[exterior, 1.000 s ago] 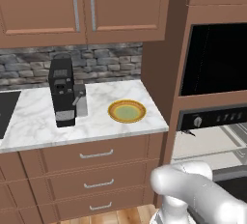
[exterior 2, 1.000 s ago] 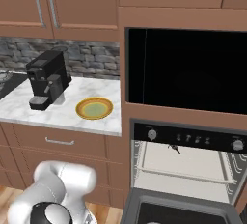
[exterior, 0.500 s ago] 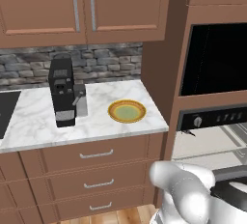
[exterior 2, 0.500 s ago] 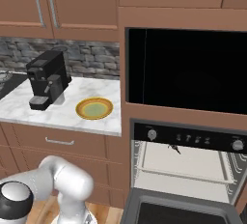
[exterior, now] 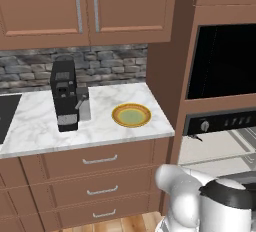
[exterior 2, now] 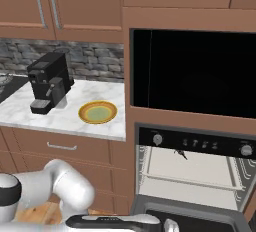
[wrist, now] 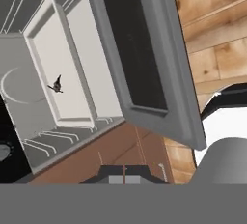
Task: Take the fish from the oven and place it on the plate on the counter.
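Observation:
The fish [exterior 2: 181, 153] is a tiny dark shape lying on the pale tray [exterior 2: 200, 168] inside the open oven [exterior 2: 200, 142]. The hand view looks down at the fish [wrist: 57, 85] on that tray [wrist: 72, 68], past the lowered oven door [wrist: 144, 59]. My gripper [wrist: 124, 172] hangs well back from the fish, outside the oven near the door's edge, fingertips together and holding nothing. The yellow-rimmed plate [exterior: 131, 115] sits bare on the marble counter [exterior: 40, 131], left of the oven; the plate [exterior 2: 98, 111] also faces the right base camera.
A black coffee machine [exterior: 65, 96] stands on the counter left of the plate. A dark-windowed appliance [exterior 2: 195, 71] sits above the oven. Brown drawers [exterior: 95, 176] run under the counter. Wooden floor [wrist: 212, 49] lies beside the open door.
My arm has swung down and stretched low toward the oven door; its elbow stayed about as high in both base views. Fish, plate and base have not moved. The gripper stayed shut.

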